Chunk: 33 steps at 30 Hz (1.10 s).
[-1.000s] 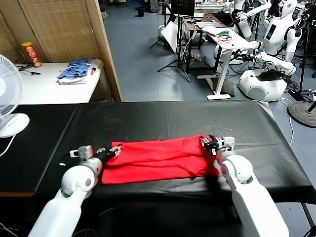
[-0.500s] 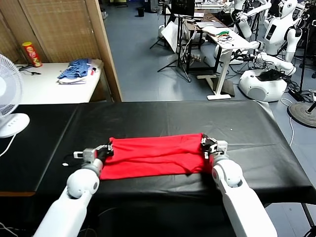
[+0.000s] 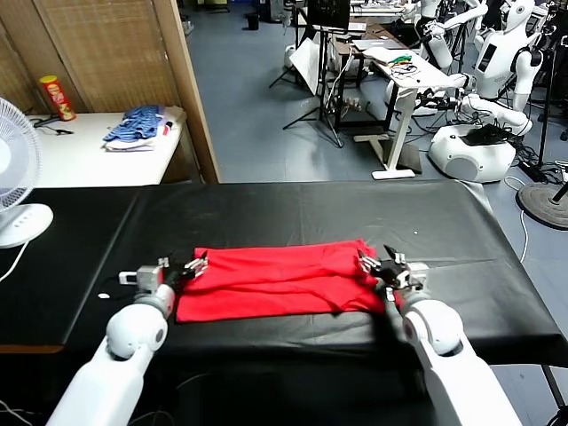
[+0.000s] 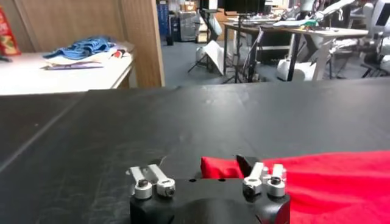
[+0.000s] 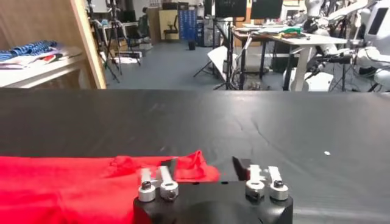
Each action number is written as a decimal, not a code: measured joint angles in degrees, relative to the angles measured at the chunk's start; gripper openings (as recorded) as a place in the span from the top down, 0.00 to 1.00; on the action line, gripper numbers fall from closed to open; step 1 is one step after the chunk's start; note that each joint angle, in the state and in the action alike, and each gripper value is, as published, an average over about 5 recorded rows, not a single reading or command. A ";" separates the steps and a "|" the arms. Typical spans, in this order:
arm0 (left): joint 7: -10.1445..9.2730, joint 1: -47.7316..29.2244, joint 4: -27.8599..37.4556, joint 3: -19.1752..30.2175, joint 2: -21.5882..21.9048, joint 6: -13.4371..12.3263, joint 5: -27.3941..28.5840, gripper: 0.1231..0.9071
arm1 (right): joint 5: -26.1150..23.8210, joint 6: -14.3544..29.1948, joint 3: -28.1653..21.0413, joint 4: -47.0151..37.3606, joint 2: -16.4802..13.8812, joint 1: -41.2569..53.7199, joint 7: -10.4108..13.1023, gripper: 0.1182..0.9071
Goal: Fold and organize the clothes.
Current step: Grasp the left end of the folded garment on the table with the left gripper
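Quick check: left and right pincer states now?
Left pincer: open, at the red T-shirt corner.
Right pincer: open, at the opposite corner.

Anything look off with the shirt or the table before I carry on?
Nothing stands out. The red T-shirt lies folded into a flat band on the black table, only slightly rumpled at its right end. The left gripper and right gripper sit at its ends, jaws open.

My head camera looks down over the black table point(image 3: 293, 209); both wrist cameras skim low across it, sharing the red shirt point(image 3: 275, 280).
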 joint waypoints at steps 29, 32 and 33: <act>1.82 10.29 -5.99 -2.47 -5.09 -0.68 7.68 0.95 | -1.67 0.00 0.08 7.61 0.62 -3.45 0.14 0.14; 2.82 10.37 -5.46 -2.95 -3.92 -2.04 11.62 0.94 | -1.73 -0.12 0.40 8.25 0.54 -3.87 0.24 0.14; 3.15 10.50 -5.25 -3.23 -3.29 -2.46 12.81 0.95 | -1.74 -0.18 0.51 8.46 0.51 -4.02 0.27 0.14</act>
